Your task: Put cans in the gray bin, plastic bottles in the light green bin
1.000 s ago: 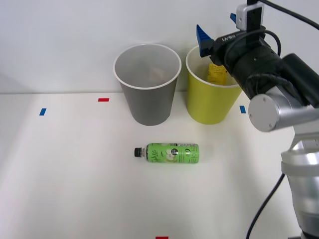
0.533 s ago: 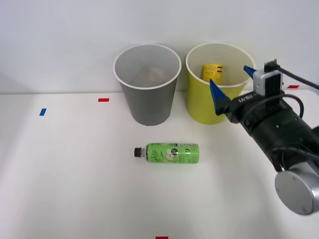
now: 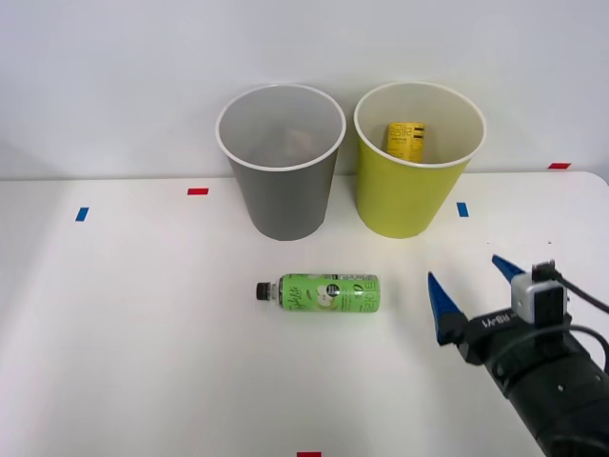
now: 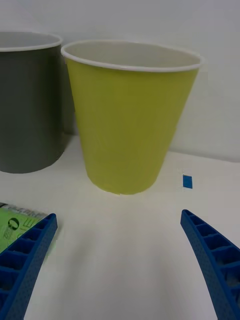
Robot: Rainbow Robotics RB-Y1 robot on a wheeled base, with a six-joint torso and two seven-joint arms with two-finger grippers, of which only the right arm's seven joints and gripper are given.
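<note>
A green-labelled plastic bottle (image 3: 324,292) with a black cap lies on its side on the white table, cap pointing left; its label edge (image 4: 15,222) shows in the wrist view. The yellow-labelled bottle (image 3: 407,140) rests inside the light green bin (image 3: 415,195), which stands at the back right (image 4: 130,130). The gray bin (image 3: 283,190) stands just left of it (image 4: 27,125), with something pale and dim inside. My right gripper (image 3: 473,286) hangs open and empty low over the table, to the right of the green bottle, its blue fingers (image 4: 27,260) spread wide.
Small blue tape marks (image 3: 462,208) (image 3: 82,213) and red tape marks (image 3: 198,190) (image 3: 559,166) (image 3: 308,454) dot the table. A white wall rises right behind the bins. The table's right edge runs close to my arm.
My right arm has drawn back from above the light green bin and come down toward the near right of the table, gripper open, leaving the yellow bottle in the bin.
</note>
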